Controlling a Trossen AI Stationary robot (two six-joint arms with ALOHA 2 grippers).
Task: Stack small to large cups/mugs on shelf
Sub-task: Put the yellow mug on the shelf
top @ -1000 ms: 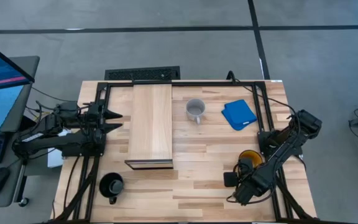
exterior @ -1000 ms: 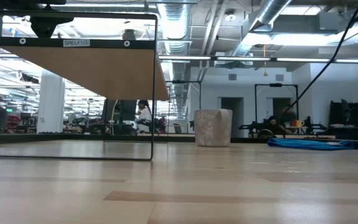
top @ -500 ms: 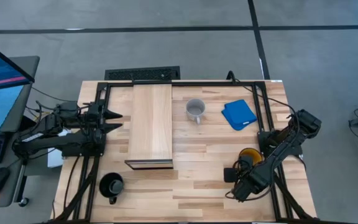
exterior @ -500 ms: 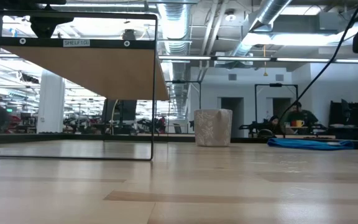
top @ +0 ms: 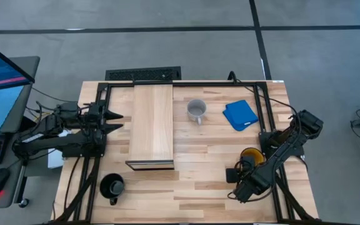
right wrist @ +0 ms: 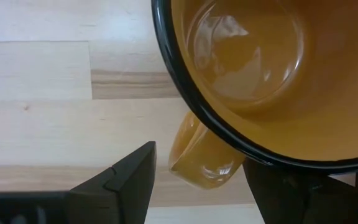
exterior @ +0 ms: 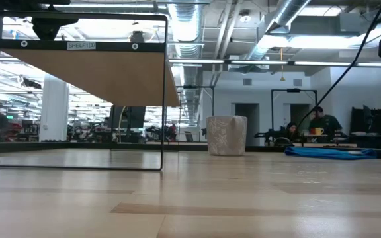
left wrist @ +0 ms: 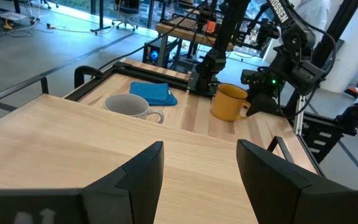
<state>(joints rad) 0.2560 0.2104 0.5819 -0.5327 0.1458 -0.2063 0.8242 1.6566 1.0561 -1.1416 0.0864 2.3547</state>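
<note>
Right gripper, fingers spread around the yellow-orange mug handle; left gripper spread beside the shelf.

Yellow mug rim cut off by frame edges

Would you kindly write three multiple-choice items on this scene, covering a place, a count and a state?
1. Where does the black mug stand?
A. on the shelf
B. on the tabletop near the shelf's dark front edge
C. beside the blue cloth

2. How many mugs are on the shelf?
A. none
B. one
C. two

3. How is the right gripper?
A. shut on the white mug
B. open, fingers either side of the yellow mug's handle
C. out of view

Answers:
1 B: the black mug sits off the shelf.
2 A: the board is bare.
3 B: the right gripper straddles the handle of the yellow mug.
</note>
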